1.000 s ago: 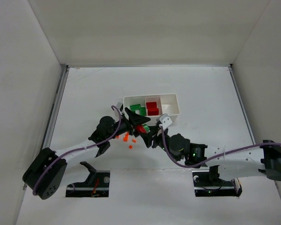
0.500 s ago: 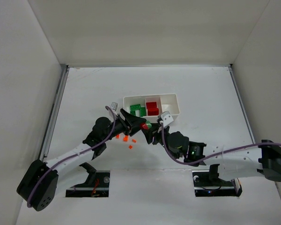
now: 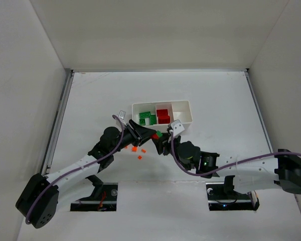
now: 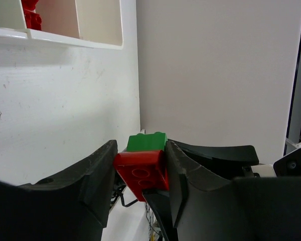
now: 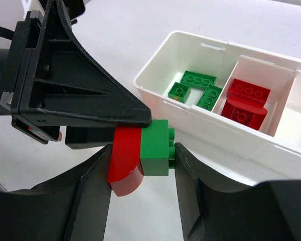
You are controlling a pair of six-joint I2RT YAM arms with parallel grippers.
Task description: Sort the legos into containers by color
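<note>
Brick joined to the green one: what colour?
Red brick, best in the right wrist view.

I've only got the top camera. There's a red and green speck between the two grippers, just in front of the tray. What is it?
Observer: The right wrist view shows a red brick and a green brick stuck together.
Operator: Who's got which?
Observer: In the left wrist view, the left gripper pinches the red brick between its fingers.
Operator: And the green one?
Observer: It sits between the fingers of the right gripper, with its studs against one finger.
</note>
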